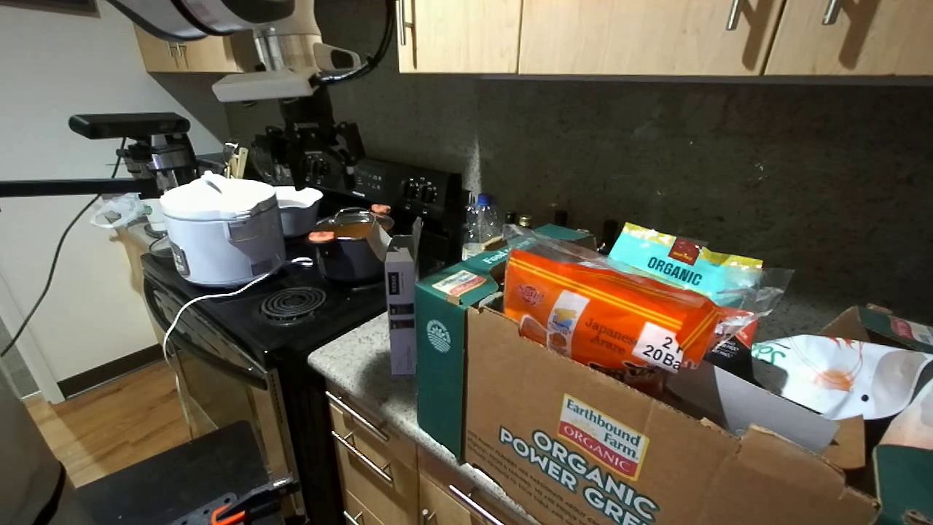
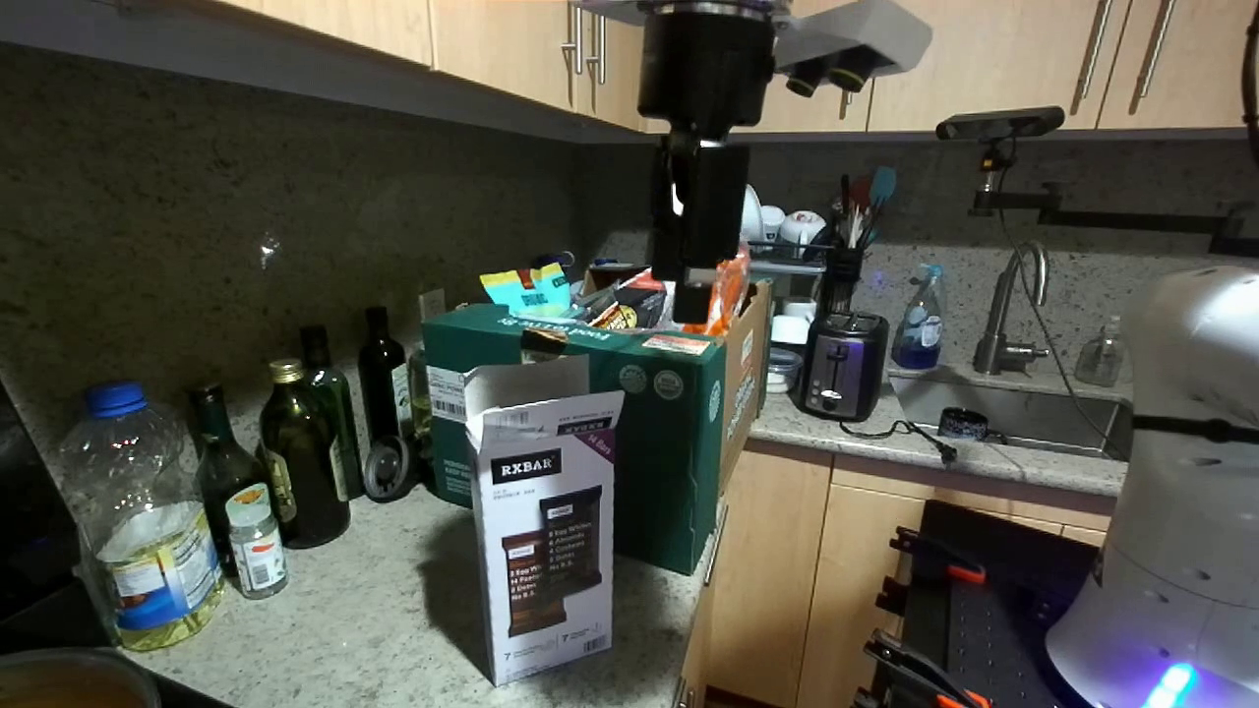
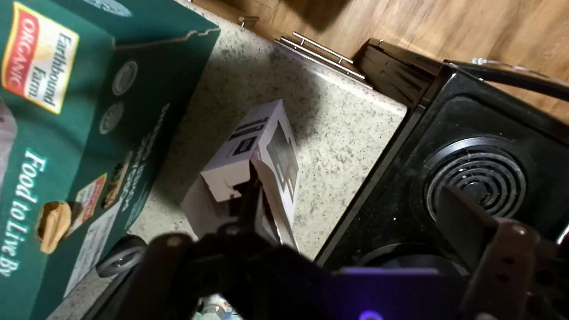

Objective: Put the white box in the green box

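The white box [image 2: 546, 531] stands upright on the counter with its top flaps open. It also shows in an exterior view [image 1: 402, 313] and from above in the wrist view [image 3: 275, 151]. The green box [image 2: 659, 433] stands close beside it, its green end [image 1: 441, 379] joined to a brown side printed "ORGANIC"; it is full of snack bags. Its green panels fill the left of the wrist view [image 3: 53, 133]. My gripper [image 1: 324, 171] is open and empty, above the white box's height and apart from it. In the wrist view, one finger overlaps the box's open top [image 3: 355, 209].
The black stove [image 3: 400, 133] borders the counter, with a white cooker [image 1: 222, 248] and an orange-handled pot [image 1: 353, 255]. Several bottles [image 2: 305, 452] stand along the back wall. Cabinets [image 1: 641, 36] hang overhead. A toaster [image 2: 843, 364] stands beyond the green box.
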